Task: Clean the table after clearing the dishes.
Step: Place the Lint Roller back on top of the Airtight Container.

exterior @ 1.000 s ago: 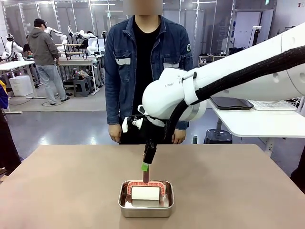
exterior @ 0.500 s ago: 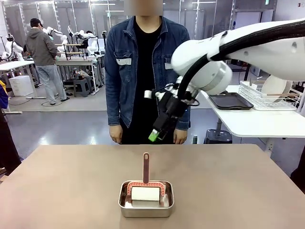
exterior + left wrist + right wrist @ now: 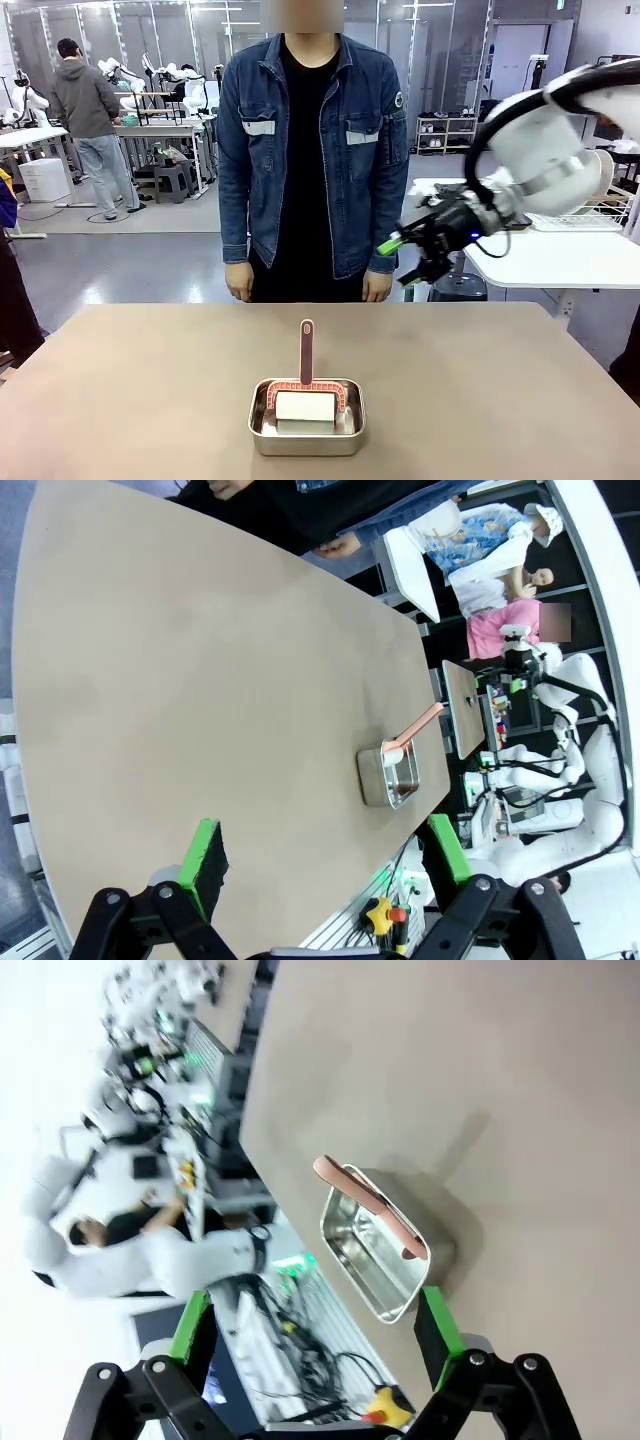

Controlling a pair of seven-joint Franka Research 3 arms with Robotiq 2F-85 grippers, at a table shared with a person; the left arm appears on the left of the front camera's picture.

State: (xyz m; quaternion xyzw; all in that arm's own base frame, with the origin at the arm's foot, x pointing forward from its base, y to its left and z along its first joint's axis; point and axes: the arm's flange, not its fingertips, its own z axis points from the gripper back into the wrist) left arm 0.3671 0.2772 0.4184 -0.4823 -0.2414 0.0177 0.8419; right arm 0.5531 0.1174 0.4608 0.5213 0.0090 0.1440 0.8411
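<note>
The taupe table (image 3: 150,380) carries a small steel pan (image 3: 306,430) near its front middle. In the pan lies a white roller (image 3: 305,405) in a pink frame, its pink handle (image 3: 306,350) leaning up over the far rim. My right gripper (image 3: 400,262) hangs open in the air to the right of the person's waist, well above and away from the pan. From that wrist I see the pan beyond the open gripper (image 3: 313,1328). My left gripper (image 3: 325,852) is open high above the table (image 3: 200,680). The dishes are partly hidden behind my right arm.
A person in a denim jacket (image 3: 310,150) stands at the far edge, hands (image 3: 238,290) hanging down. A white side table (image 3: 540,260) with a wire rack (image 3: 600,215) stands at the right. The left wrist view shows the pan (image 3: 392,775) near one long edge.
My right gripper has let go of the pink handle, risen and swung away to the right. The roller stays in the pan.
</note>
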